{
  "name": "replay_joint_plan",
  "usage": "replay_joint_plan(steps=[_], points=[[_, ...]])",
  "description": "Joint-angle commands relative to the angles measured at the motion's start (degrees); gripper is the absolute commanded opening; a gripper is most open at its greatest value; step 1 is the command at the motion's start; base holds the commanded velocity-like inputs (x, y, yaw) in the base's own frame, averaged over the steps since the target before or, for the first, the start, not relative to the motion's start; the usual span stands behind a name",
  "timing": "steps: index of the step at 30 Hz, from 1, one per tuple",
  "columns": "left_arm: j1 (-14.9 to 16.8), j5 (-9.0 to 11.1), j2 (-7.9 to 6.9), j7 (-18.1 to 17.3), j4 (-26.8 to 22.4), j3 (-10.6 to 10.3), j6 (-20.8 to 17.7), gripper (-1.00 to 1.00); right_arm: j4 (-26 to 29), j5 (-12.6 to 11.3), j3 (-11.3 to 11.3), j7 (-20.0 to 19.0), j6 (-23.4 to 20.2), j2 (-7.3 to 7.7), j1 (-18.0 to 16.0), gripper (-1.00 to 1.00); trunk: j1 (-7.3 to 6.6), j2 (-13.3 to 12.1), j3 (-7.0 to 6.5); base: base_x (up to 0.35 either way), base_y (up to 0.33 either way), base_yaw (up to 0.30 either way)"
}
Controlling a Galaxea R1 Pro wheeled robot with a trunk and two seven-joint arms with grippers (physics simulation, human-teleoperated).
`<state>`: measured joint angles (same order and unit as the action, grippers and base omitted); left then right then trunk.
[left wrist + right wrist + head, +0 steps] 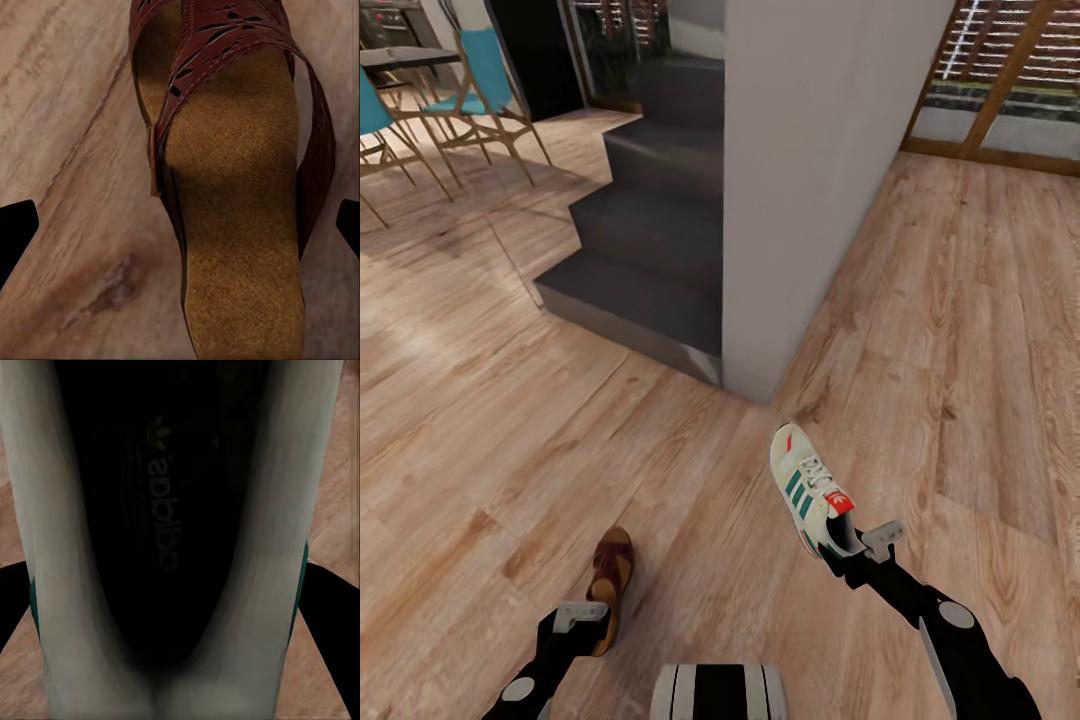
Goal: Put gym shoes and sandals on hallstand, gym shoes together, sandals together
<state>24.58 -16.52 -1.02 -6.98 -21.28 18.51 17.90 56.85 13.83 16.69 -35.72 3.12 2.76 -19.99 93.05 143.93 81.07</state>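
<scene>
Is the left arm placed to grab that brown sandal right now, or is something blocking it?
Probably yes. The left gripper sits at the sandal's heel end, and the left wrist view shows its fingers straddling the sandal with bare floor beside it and nothing between.

Cream-white gym shoe (812, 490) w/ green stripes, red-orange tongue patch; brown sandal (611, 578), tan footbed; light brown grained floor (480, 420); dark grey stairs (645, 250).
</scene>
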Motion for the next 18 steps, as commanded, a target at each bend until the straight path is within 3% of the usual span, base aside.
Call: replay_joint_plan(steps=[1,7,12,18], points=[[0.0,-0.4,0.04,-0.4,0.0,0.5,0.2,1.00,0.0,0.5,0.2,-0.3,0.3,-0.04,-0.1,-1.00,0.01,0.0,0.32,0.000,0.000,-0.228],[0.0,-0.4,0.00,-0.4,0.0,0.5,0.2,1.00,0.1,0.5,0.2,-0.3,0.3,-0.04,-0.1,-1.00,0.09,0.1,1.25,0.000,0.000,-0.179],[0.0,-0.3,-0.16,-0.4,0.0,0.6,0.2,1.00,0.1,0.5,0.2,-0.3,0.3,-0.04,-0.1,-1.00,0.09,0.1,1.29,0.000,0.000,-0.034],[-0.1,-0.2,-0.27,-0.3,0.0,0.7,0.3,1.00,0.1,0.5,0.2,-0.3,0.3,-0.04,-0.1,-1.00,0.24,0.1,2.71,0.000,0.000,-0.005]])
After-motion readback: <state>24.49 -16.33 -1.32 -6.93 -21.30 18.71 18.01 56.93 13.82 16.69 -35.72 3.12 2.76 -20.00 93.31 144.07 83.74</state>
